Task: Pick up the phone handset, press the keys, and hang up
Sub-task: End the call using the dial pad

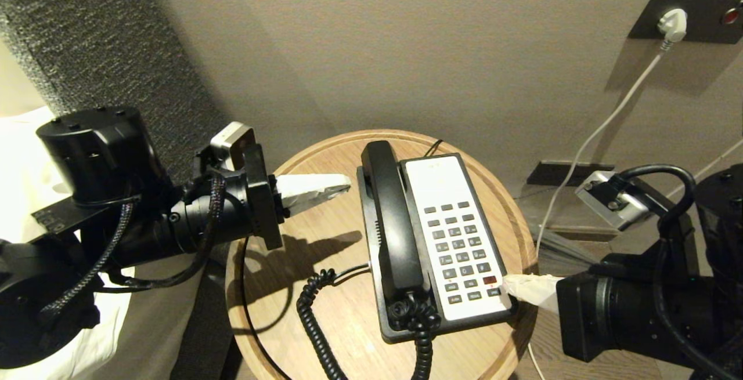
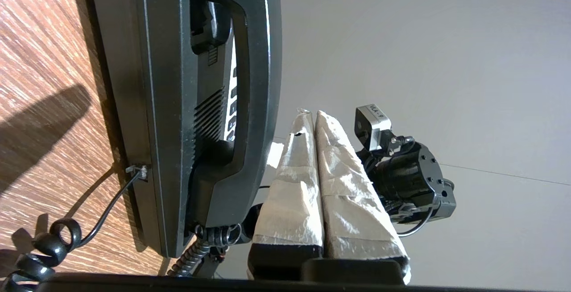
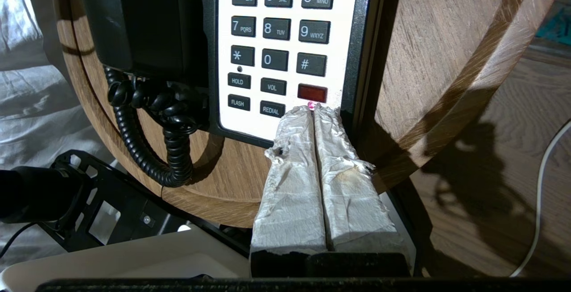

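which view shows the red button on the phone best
The right wrist view: the red button sits large and unobstructed just beyond the right end effector. The head view shows the button small. The left wrist view hides it behind the handset.

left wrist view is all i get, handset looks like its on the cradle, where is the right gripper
Observer: The right gripper is shut, its tips at the near right corner of the keys, just below the red button.
Operator: is it pressing anything
Observer: I cannot tell contact; the tips overlap the faceplate's edge beside the REDIAL key.
Operator: and the handset from above
Observer: The head view shows the phone handset lying along the left side of the phone base, its coiled cord looping over the round wooden table.
Operator: my own gripper
Observer: The left gripper is shut, over the table left of the handset, not touching it.
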